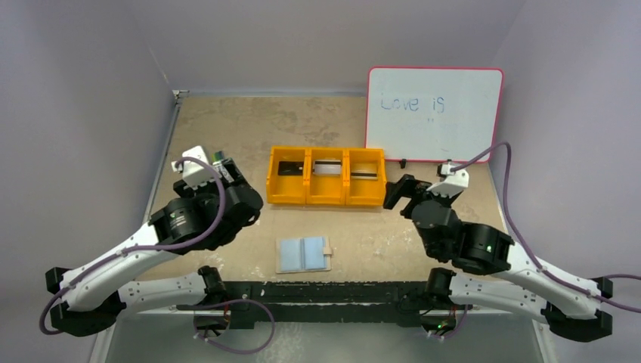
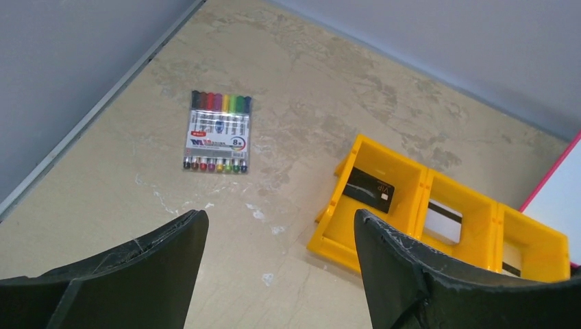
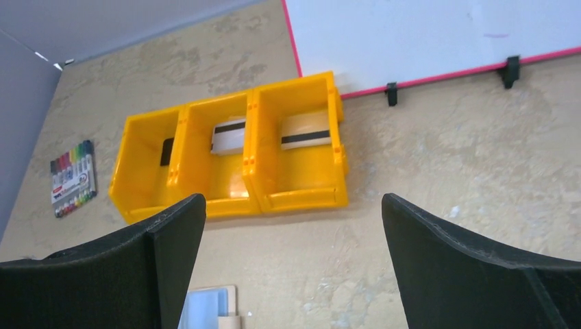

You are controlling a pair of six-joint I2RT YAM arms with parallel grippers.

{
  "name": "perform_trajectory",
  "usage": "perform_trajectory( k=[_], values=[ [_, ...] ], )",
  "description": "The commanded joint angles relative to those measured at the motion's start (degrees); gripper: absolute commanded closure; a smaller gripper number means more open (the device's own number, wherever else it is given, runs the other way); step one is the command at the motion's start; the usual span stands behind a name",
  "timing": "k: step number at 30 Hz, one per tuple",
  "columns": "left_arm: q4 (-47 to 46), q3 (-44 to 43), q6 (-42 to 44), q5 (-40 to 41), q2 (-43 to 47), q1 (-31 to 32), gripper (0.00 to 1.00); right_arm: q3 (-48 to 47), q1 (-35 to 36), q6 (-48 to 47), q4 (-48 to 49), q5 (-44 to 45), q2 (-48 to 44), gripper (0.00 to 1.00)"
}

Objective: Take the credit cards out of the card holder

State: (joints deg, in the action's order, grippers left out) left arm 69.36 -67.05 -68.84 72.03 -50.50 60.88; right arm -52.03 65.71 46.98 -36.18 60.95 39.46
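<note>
The card holder [image 1: 304,254] lies open and flat near the table's front edge, light blue panels up and its tab strap on the right. Its corner shows in the right wrist view [image 3: 205,307]. No card shows in it. An orange three-compartment tray [image 1: 326,195] holds a black card [image 1: 291,168], a white striped card [image 1: 326,168] and a beige striped card [image 1: 363,171], one per compartment. My left gripper [image 2: 281,216] is open and empty, left of the tray [image 2: 342,240]. My right gripper [image 3: 293,199] is open and empty, right of the tray [image 3: 301,195] and behind the holder.
A pack of coloured markers [image 2: 219,131] lies left of the tray, also in the right wrist view [image 3: 72,178]. A red-framed whiteboard [image 1: 435,113] stands at the back right. Grey walls close in the table on three sides.
</note>
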Motion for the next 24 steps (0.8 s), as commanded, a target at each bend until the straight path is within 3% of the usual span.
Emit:
perform_trajectory(
  k=[1, 4, 6, 9, 13, 19, 24],
  values=[
    [-2.8, -1.0, 3.3, -0.2, -2.7, 0.2, 0.22, -2.1, -3.0, -15.6, 7.0, 1.5, -0.8, 0.0],
    [-3.8, -1.2, 3.6, -1.9, -4.4, 0.2, 0.21, -3.0, -11.6, -18.5, 7.5, -6.4, 3.8, 0.0],
    [-4.1, -1.4, 3.5, -2.6, -5.3, 0.2, 0.21, -2.9, -20.7, -25.3, 12.3, -16.1, 8.0, 0.0],
    [-3.5, -2.1, 3.1, -3.4, -5.7, 0.2, 0.2, -6.1, -28.9, -20.6, 12.2, -18.2, 10.0, 0.0],
    [-1.0, -2.0, 0.9, -3.8, -4.7, 0.2, 0.2, -3.9, -31.0, -27.2, 24.8, -22.1, -0.2, 0.0],
    [-3.8, -1.1, 2.0, -2.9, -1.9, 0.2, 0.19, -7.9, -31.0, -24.7, 14.1, -23.5, 5.5, 0.0],
    [-4.4, -1.6, 1.6, -2.6, -1.9, 0.2, 0.18, -4.6, -31.0, -24.2, 16.7, -26.1, 4.2, 0.0]
  ],
)
